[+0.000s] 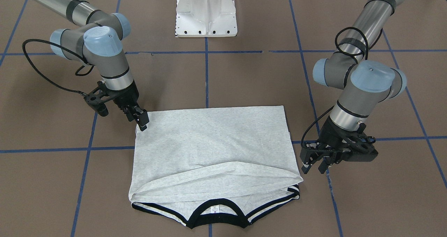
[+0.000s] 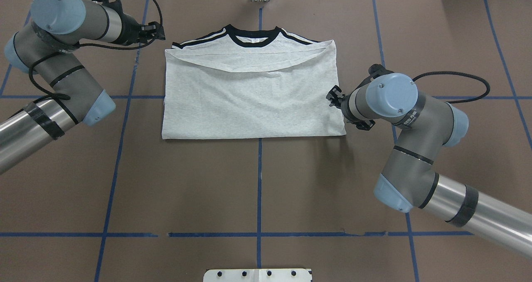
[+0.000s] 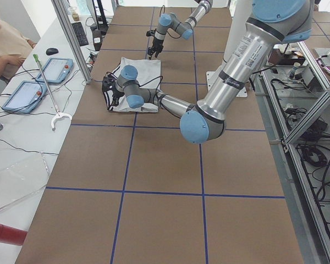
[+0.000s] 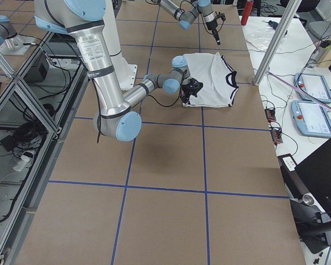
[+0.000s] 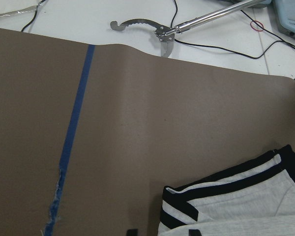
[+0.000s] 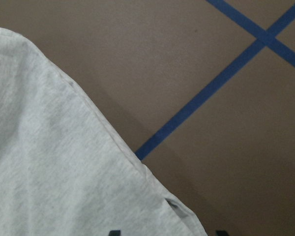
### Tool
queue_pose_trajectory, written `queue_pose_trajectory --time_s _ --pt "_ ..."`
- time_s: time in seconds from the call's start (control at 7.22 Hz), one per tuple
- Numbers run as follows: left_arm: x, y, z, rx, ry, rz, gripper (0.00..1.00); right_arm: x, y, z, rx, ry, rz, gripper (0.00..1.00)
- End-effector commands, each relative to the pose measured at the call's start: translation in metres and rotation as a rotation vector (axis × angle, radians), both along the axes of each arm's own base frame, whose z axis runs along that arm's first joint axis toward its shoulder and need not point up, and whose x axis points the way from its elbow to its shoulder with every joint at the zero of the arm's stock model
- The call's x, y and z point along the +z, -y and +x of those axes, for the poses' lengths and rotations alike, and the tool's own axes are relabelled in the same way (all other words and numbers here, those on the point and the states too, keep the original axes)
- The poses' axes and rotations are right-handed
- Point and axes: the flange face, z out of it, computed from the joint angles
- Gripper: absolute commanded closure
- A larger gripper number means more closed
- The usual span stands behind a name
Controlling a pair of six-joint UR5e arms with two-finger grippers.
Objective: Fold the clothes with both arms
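Note:
The light grey T-shirt (image 1: 213,142) lies flat on the brown table, its hem folded up toward the black collar (image 1: 214,214). The print is hidden. It also shows in the overhead view (image 2: 253,95). My left gripper (image 1: 313,168) is open and empty, just beside the striped shoulder corner (image 2: 176,45), raised over the table. The left wrist view shows that striped corner (image 5: 187,206). My right gripper (image 1: 142,121) is open at the shirt's folded corner nearest the robot, and the cloth edge (image 6: 152,177) runs between its fingertips.
The white pedestal base (image 1: 206,13) stands behind the shirt on the robot's side. Blue tape lines (image 2: 259,182) cross the brown table. A white side table with tablets (image 3: 55,69), a grabber tool (image 5: 162,32) and a seated person (image 3: 3,38) lies past the far edge.

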Motion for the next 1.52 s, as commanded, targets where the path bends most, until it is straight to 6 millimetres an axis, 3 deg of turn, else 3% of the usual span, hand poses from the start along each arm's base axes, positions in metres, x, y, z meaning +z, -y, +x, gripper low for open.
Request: queue_pose_trajectory --time_s 0.0,0.28,0.55,0.69,0.83,0.97,1.11,1.39 --pt "0.002 -0.001 0.001 -0.001 -0.003 -0.003 0.38 0.01 -0.022 -0.017 -0.004 -0.011 -0.015 0.3" --pt "0.002 0.0 0.0 -0.004 -0.004 -0.007 0.38 0.013 -0.024 -0.018 -0.007 -0.015 -0.018 0.3" --pt "0.001 0.0 -0.002 -0.007 -0.005 -0.004 0.38 0.013 -0.025 -0.014 -0.005 -0.015 -0.018 0.56" --pt "0.0 0.0 -0.002 -0.009 -0.007 -0.005 0.38 0.02 -0.027 -0.012 -0.005 -0.022 -0.022 0.6" --pt "0.0 0.0 -0.002 -0.01 -0.008 -0.006 0.38 0.023 -0.028 -0.01 -0.004 -0.026 -0.026 0.88" --pt "0.001 0.0 -0.002 -0.01 -0.007 -0.007 0.38 0.026 -0.028 -0.009 -0.005 -0.029 -0.027 1.0" --pt "0.001 0.0 -0.002 -0.011 -0.007 -0.007 0.38 0.022 -0.028 -0.01 -0.006 -0.024 -0.027 1.0" --pt "0.001 0.0 -0.002 -0.011 -0.007 -0.007 0.39 0.015 -0.041 0.008 -0.023 -0.001 -0.027 1.0"
